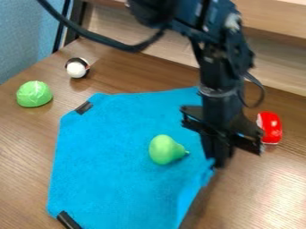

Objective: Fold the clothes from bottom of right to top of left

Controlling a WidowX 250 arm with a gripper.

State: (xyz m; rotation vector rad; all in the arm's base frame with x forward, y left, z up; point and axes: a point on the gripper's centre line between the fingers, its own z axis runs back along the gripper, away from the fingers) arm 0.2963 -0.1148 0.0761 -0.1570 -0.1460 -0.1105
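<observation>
A: Gripper (218,163)?
B: Looks closed on the right edge of the cloth (108,156), rest spread on the table (24,174).
A: Risk?
B: Pear (165,150) on top — fold could roll or trap it. Thin pinch — may slip.

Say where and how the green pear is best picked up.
Probably by the rounded body of the green pear, from above, closing across its length. It lies on its side on the blue cloth, its tapered end and dark stem toward the picture's right; the fuller body should give a steadier hold than that narrow end.
</observation>
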